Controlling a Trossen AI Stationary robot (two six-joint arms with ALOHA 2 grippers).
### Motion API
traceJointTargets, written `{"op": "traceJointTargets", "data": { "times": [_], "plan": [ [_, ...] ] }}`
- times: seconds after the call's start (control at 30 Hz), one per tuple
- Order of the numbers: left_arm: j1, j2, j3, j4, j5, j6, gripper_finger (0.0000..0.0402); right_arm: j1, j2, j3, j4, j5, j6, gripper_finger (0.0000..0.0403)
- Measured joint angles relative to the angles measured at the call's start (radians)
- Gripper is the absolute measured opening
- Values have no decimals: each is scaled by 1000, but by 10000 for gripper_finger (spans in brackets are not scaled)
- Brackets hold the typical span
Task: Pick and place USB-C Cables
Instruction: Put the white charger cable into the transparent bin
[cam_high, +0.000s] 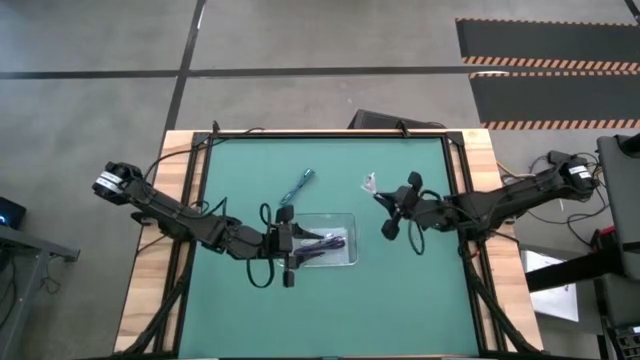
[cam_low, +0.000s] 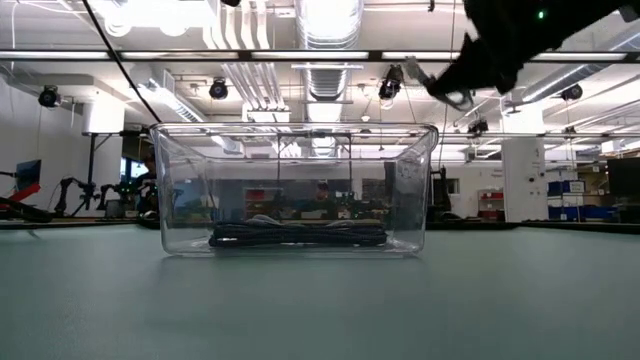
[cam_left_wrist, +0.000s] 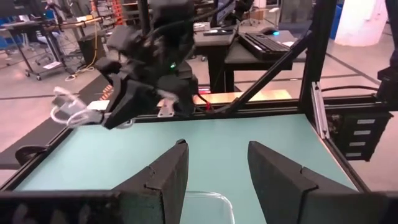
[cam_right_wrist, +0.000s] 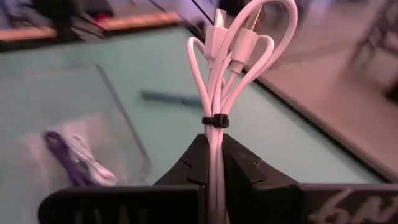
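Right gripper (cam_right_wrist: 211, 165): we pinch a white cable (cam_right_wrist: 233, 50) at 2 o'clock of the tray (cam_high: 350, 222).
Left gripper (cam_left_wrist: 217, 171): spread, at the tray's 9 o'clock edge.
Risk: we judge the loops may snag the rim.

The high camera looks straight down on my whole green table (cam_high: 400, 290). The low one sits at table height, close before the clear tray (cam_low: 420, 190). My wrist cameras look past my fingers; both also see this tray.
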Motion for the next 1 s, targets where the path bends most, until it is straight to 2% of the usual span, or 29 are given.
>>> {"op": "traceJointTargets", "data": {
  "times": [0.13, 0.33, 0.57, 0.7, 1.0],
  "plan": [
    [2, 0, -1, 17, 0, 0, 151, 50, 35, 0, 170, -3, -147, 13],
    [20, 7, -19, 77, 0, 1, 151, 107, 109, 0, 362, -5, -277, 13],
    [62, 84, -57, 255, 0, 2, 151, 121, 171, 2, 534, -131, -344, 13],
    [96, 154, -69, 381, 0, 1, 151, 121, 174, 3, 564, -190, -352, 13],
    [150, 295, -55, 598, 6, 2, 151, 121, 172, 4, 564, -213, -354, 13]
  ]
}}
